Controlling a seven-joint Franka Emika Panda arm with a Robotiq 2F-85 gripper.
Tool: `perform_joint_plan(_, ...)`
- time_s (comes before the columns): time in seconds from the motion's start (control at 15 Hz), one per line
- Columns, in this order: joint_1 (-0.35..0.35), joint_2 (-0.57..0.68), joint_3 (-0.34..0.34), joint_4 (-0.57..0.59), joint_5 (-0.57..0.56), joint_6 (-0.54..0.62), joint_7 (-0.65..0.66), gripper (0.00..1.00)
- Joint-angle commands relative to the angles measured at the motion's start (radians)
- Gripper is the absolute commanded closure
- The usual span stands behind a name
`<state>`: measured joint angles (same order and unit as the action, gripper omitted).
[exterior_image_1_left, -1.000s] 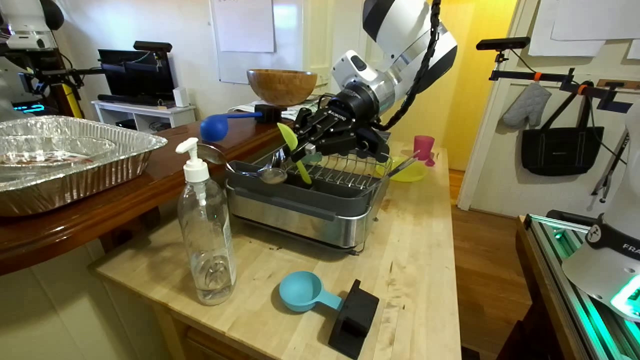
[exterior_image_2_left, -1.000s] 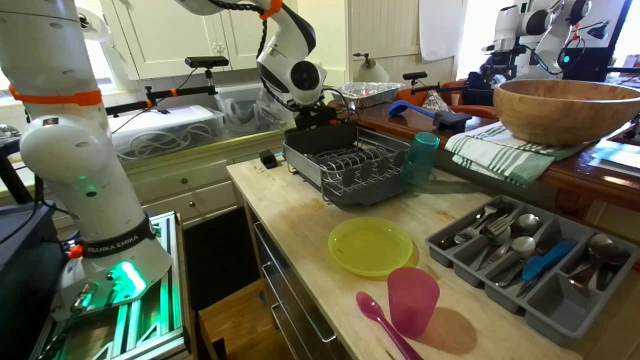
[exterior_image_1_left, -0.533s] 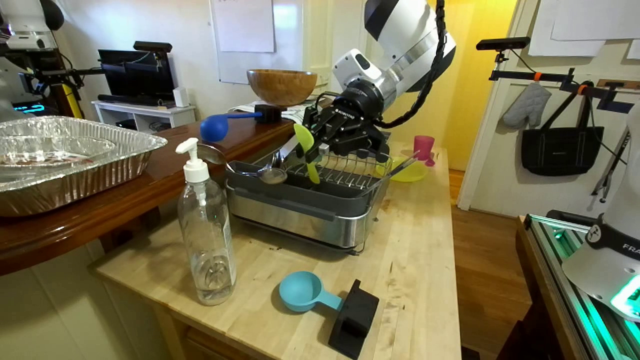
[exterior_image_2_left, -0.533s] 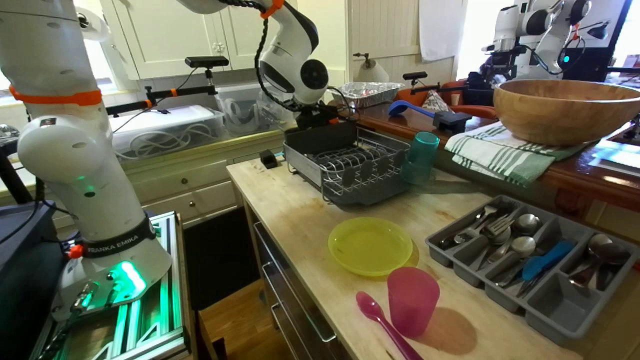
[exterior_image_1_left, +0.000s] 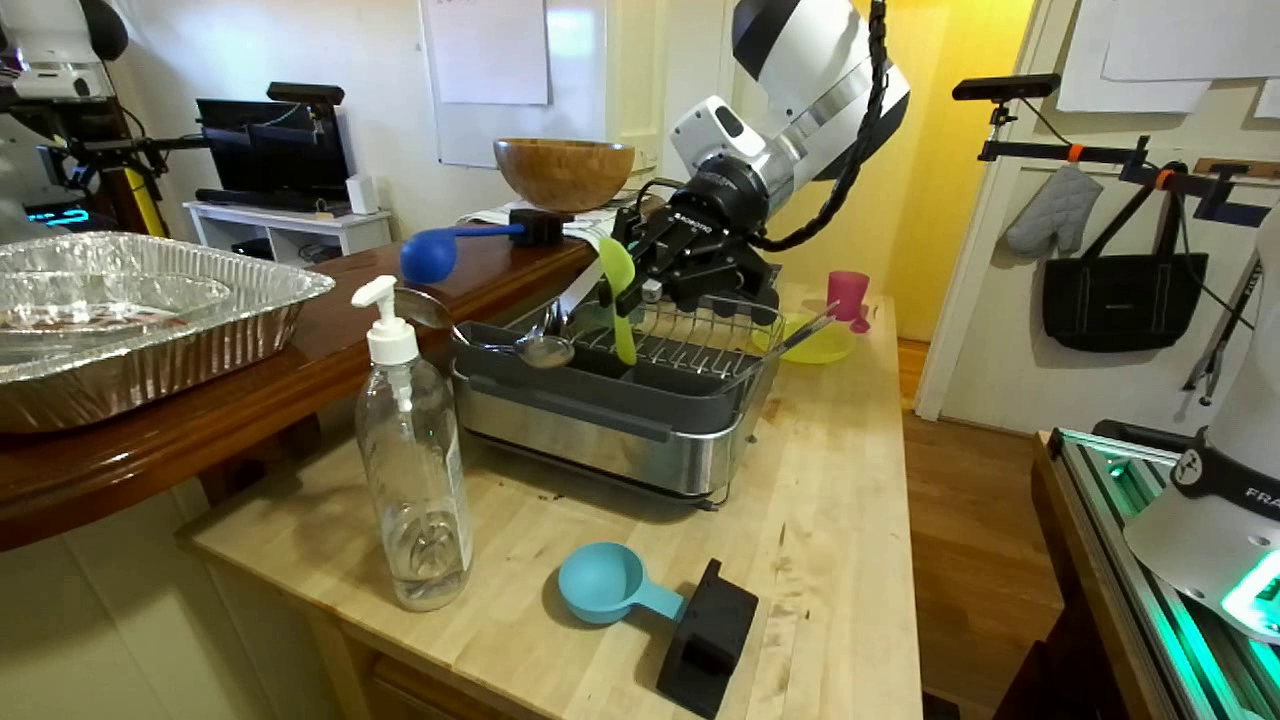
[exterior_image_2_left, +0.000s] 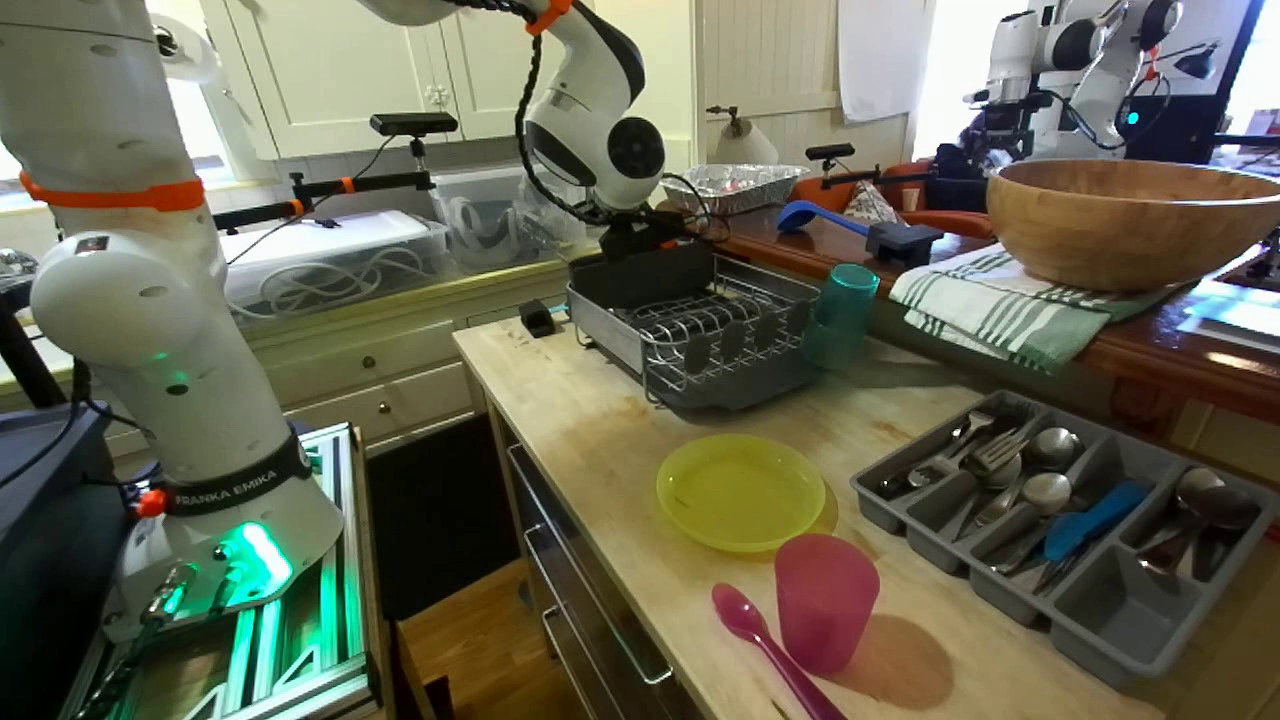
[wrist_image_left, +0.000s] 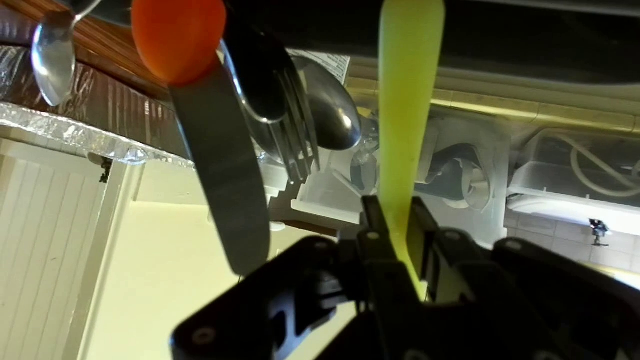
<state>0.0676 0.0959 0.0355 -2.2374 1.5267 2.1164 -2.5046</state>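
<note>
In an exterior view, the lime-green utensil (exterior_image_1_left: 616, 262), pinched between the jaws, has shifted rightward since a second ago and stands nearer upright. Its lower end shows over the grey caddy (exterior_image_1_left: 690, 400) of the dish rack (exterior_image_1_left: 590, 440); whether it touches, I cannot tell. In the wrist view an orange-handled knife (wrist_image_left: 220, 165), a fork (wrist_image_left: 295, 125) and a spoon (wrist_image_left: 332, 107) sit near it, on one side. A strip of pale surface (exterior_image_1_left: 830, 480) lies between the rack and the surface's edge, while a raised dark surface (exterior_image_1_left: 355, 275) borders the opposite side; a teal cup (exterior_image_2_left: 845, 310) stands just beside the rack
</note>
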Motion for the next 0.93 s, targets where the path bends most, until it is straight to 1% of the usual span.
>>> perform_joint_plan(0.0,-0.008,0.014,0.0,0.01,0.013,0.004,-0.04,0.96)
perform_joint_plan(0.53,0.002,0.052,0.011,0.03,0.068,0.01,-0.059,0.96)
perform_joint_plan(0.87,0.005,0.08,0.014,0.047,0.084,0.017,-0.067,0.96)
